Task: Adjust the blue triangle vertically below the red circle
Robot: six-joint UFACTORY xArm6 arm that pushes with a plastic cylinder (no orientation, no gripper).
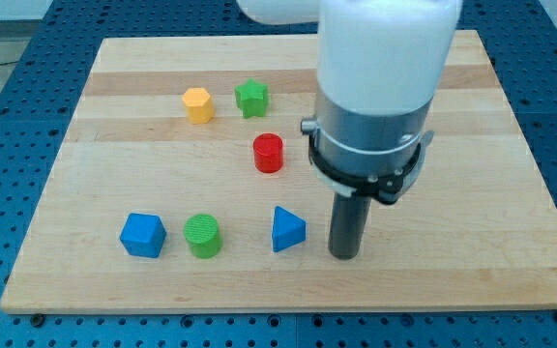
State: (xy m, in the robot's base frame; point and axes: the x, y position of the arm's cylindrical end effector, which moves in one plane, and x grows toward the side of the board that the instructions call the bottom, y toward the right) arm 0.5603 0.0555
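The blue triangle (286, 230) lies on the wooden board (472, 280) below and slightly to the right of the red circle (269, 153). My tip (344, 255) rests on the board just to the right of the blue triangle, with a small gap between them. The white and grey arm body rises above it and hides the board's upper right middle.
A yellow hexagon block (198, 104) and a green star block (251, 98) sit above and left of the red circle. A blue block (143, 235) and a green cylinder (203, 236) lie left of the blue triangle, near the board's bottom edge.
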